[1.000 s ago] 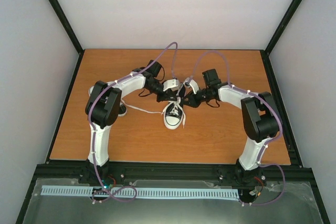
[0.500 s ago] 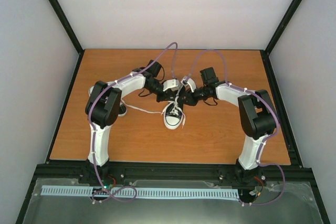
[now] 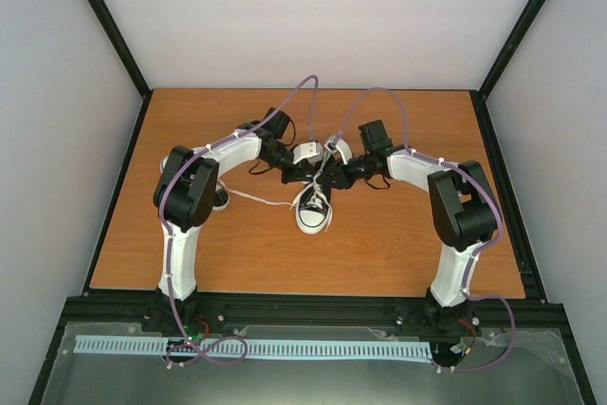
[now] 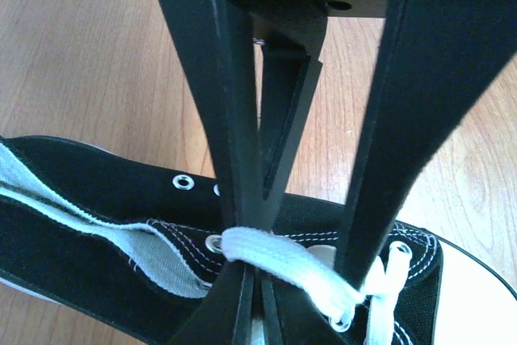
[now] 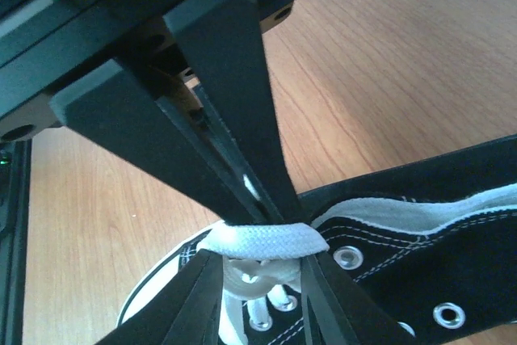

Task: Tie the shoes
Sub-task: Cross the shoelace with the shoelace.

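One black sneaker [image 3: 314, 212] with a white toe cap lies mid-table, toe toward the arm bases. Both grippers meet over its laces. My left gripper is shut on a flat white lace [image 5: 262, 241] just above the eyelets, its tip [image 5: 271, 222] pinching the lace. My right gripper is partly open. Its fingers stand apart with the same lace [image 4: 283, 262] stretched across between them [image 4: 297, 254]. The sneaker's black canvas side [image 4: 97, 191] lies below. A second shoe is partly hidden behind the left elbow, its black-and-white toe end showing to the right.
A loose white lace [image 3: 261, 200] trails left from the sneaker across the wooden table [image 3: 398, 244] toward the left elbow. Black frame posts and pale walls border the table on the left, right and back.
My right arm has swung left, bringing its gripper closer to the left gripper over the sneaker. The sneaker has stayed in place. The left arm has barely moved.
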Motion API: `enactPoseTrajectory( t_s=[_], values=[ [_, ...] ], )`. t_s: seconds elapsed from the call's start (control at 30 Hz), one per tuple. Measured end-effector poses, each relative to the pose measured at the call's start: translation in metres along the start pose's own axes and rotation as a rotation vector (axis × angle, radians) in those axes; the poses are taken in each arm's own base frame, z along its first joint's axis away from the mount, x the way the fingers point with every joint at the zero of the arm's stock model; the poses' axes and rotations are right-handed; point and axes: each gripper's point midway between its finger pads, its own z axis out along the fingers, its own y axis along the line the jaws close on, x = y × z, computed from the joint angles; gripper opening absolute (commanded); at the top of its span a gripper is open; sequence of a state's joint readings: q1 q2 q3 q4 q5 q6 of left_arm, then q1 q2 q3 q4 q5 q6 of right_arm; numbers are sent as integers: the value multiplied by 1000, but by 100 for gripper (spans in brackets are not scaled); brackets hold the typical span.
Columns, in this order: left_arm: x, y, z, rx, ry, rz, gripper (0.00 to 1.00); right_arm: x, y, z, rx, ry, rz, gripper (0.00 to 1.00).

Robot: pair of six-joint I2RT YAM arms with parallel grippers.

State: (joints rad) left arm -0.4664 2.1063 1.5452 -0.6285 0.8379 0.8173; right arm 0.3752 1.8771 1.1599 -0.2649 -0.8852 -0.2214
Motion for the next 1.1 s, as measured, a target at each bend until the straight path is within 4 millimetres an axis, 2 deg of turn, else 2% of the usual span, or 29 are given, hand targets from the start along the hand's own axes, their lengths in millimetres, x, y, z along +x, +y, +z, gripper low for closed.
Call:
enactPoseTrajectory(
  t_s=[0.07,0.17,0.3,0.53,0.57,0.63,0.67,0.83,0.97,1.03,1.1],
  values=[
    [0,0,0,-1,0,-7,1,-1,-2,1,12,3,0,26],
    [0,-1,0,4,-2,-18,1,-1,-4,2,28,12,-1,11],
    [2,-2,-1,7,4,-32,1,2,-4,2,34,22,-5,5],
    [3,-3,-1,13,6,-38,3,4,-6,1,65,46,-25,3],
    [3,-3,-1,13,6,-37,8,4,-6,0,72,49,-29,3],
    [2,-3,-2,13,5,-37,27,4,-6,-1,82,54,-34,3],
    [2,-3,-2,11,4,-28,32,4,-6,-2,89,57,-36,3],
    [-1,-4,-10,2,4,-18,45,9,-7,-5,108,80,-39,4],
    [4,-3,-21,-9,24,-14,46,11,-7,-6,114,92,-41,6],
    [9,-1,-24,-18,43,-13,39,11,-6,-7,113,94,-47,6],
    [14,0,-25,-26,62,-12,37,11,-5,-8,112,96,-52,6]
  ],
)
